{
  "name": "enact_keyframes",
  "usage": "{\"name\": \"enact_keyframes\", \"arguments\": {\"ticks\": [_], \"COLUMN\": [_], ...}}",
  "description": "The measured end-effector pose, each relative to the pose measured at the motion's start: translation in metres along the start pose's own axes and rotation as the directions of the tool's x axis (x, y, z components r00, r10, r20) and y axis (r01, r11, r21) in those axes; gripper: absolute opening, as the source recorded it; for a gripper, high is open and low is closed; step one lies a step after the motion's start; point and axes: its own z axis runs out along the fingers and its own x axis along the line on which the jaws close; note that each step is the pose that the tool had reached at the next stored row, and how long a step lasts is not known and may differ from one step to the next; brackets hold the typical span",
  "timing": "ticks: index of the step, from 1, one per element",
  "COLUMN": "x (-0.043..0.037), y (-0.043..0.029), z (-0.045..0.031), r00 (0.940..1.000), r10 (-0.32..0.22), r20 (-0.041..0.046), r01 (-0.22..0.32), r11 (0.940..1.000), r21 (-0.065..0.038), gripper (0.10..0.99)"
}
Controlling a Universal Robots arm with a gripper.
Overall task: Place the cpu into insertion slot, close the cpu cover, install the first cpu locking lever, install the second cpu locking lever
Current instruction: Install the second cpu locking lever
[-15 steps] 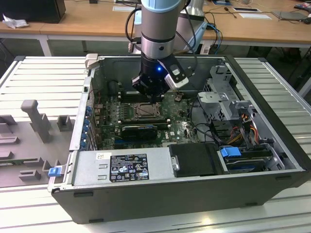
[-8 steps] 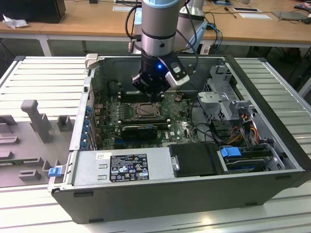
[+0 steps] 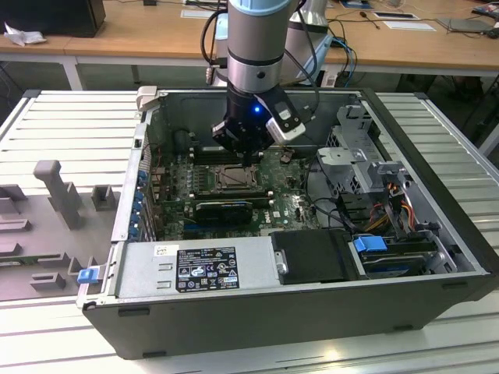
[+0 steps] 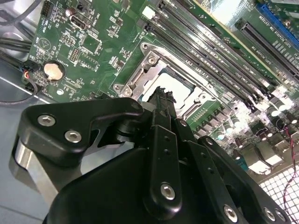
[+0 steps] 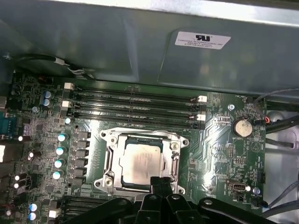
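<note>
The cpu (image 5: pixel 140 161), a pale silvery square, lies flat in the insertion slot (image 3: pixel 232 179) on the green board. The cpu cover (image 5: pixel 141 136), a grey metal frame, lies down around the chip, whose top shows through its window. My gripper (image 5: pixel 161 181) hovers at the socket's edge with its black fingers pressed together and nothing visible between them. In the second wrist view the gripper (image 4: pixel 162 95) has its tips just over the cpu (image 4: pixel 180 88) and the cover's rim (image 4: pixel 135 79). From the exterior view the gripper (image 3: pixel 248 153) hangs right above the socket inside the open computer case.
Long black memory slots (image 5: pixel 135 105) run beside the socket, below the grey case wall (image 5: pixel 140 42). A coin battery (image 5: pixel 242 127) sits on the board. The power supply (image 3: pixel 203 269), a drive cage (image 3: pixel 366 156) and loose cables (image 3: pixel 382 210) crowd the case.
</note>
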Motion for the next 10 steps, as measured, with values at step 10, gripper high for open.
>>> {"name": "enact_keyframes", "arguments": {"ticks": [10], "x": [0.0004], "y": [-0.0058], "z": [-0.0038], "r00": [1.0], "r10": [0.0], "r20": [-0.0001], "r01": [0.0], "r11": [1.0], "r21": [0.0], "gripper": [0.106]}}
